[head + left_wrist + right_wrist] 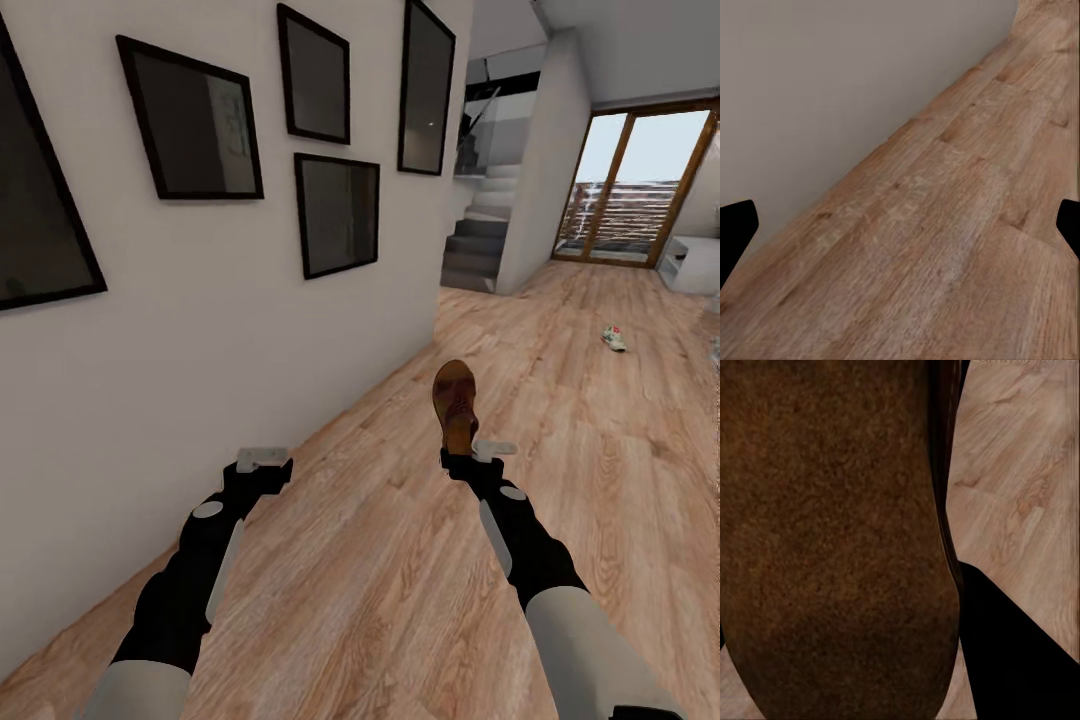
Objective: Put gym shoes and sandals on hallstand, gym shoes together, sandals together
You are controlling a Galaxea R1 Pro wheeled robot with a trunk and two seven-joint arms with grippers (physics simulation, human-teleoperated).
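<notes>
My right gripper (468, 450) is shut on one dark brown sandal (456, 398), held above the corridor floor (610, 470) and pointing away from me. In the right wrist view the sandal (832, 540) fills most of the picture, with a black finger (1020, 667) beside it. One white gym shoe (613, 338) with green and red accents lies on the floor far ahead to the right. My left gripper (262, 458) is open and holds nothing, close to the wall; its fingertips (735, 225) stand wide apart over bare planks. The hallstand is out of view.
A white wall (200, 350) with several dark framed pictures (338, 213) runs along my left. Grey stairs (480, 245) rise past the wall's end. A glass door (628, 190) closes the far end, and a low white unit (692, 265) is cut off at the right edge.
</notes>
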